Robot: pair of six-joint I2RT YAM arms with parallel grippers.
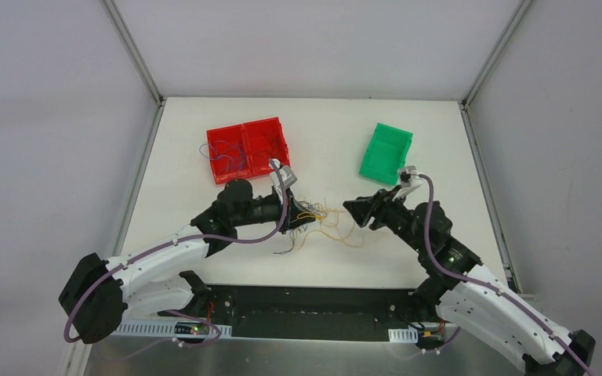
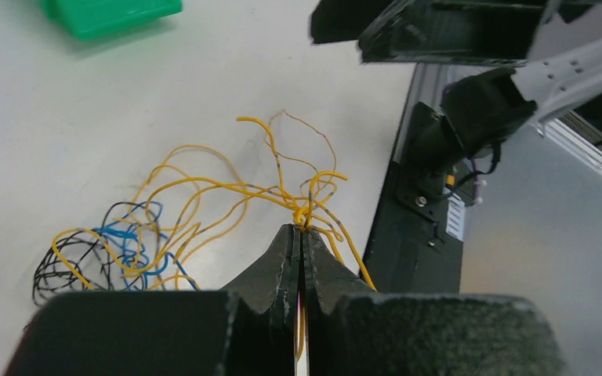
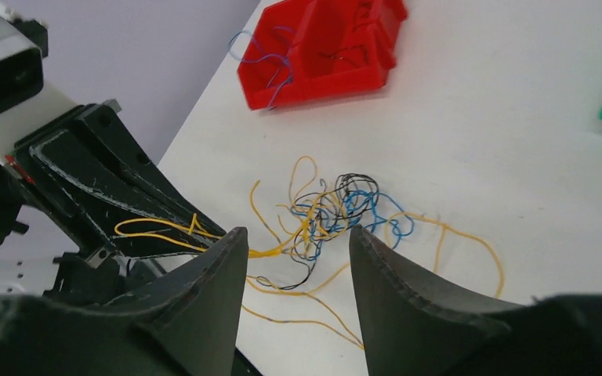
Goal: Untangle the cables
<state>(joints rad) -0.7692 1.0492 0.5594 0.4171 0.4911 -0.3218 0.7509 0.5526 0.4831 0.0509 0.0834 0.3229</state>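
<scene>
The cables point(image 1: 321, 218) lie as a tangle of hair-thin yellow, blue and black wires on the white table between my two grippers. My left gripper point(image 1: 296, 216) is shut on a few yellow wires; in the left wrist view the jaws point(image 2: 301, 232) pinch them at the tips, with the blue and black knot point(image 2: 114, 251) lying to the left. My right gripper point(image 1: 353, 209) is open and empty, hovering just right of the tangle. In the right wrist view its gripper point(image 3: 298, 239) frames the knot point(image 3: 337, 210), with the left gripper's fingers point(image 3: 117, 200) holding yellow wire at left.
Two joined red bins point(image 1: 248, 147) stand at the back left, with thin blue wires point(image 3: 262, 59) draped over the edge. A green bin point(image 1: 386, 153) stands at the back right. The table's near edge and black base rail point(image 1: 321, 301) lie just below the tangle.
</scene>
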